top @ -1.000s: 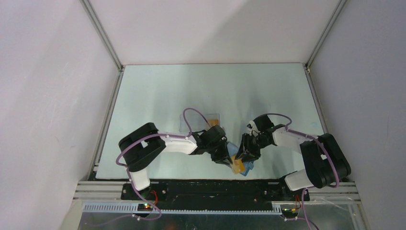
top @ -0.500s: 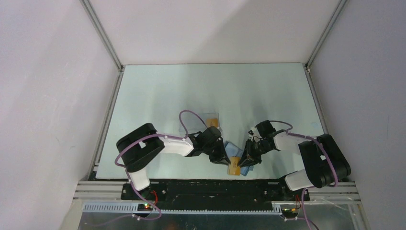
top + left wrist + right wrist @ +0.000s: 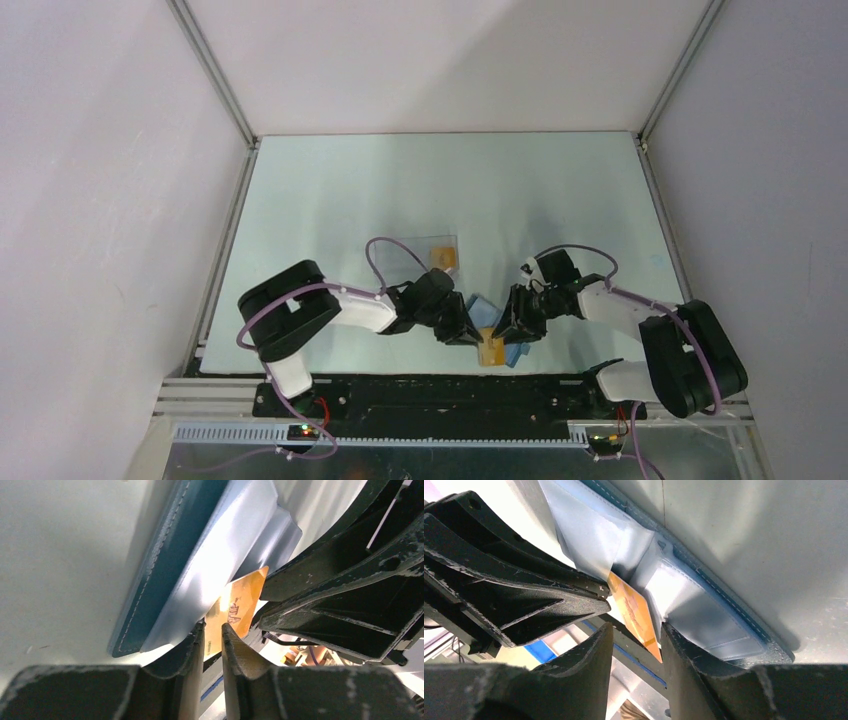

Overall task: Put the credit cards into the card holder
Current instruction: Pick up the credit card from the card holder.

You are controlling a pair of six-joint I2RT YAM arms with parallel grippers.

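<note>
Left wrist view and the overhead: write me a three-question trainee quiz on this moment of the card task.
1. True or false: the card holder lies folded shut.
2. What colour is the card between the fingers of the left gripper? A orange, B green, C black.
3. Fill in: in the top view, a second card lies at the clear ____.

Key: 1 false, its pale inner panels show. 2 A. 3 plastic sheet.
</note>
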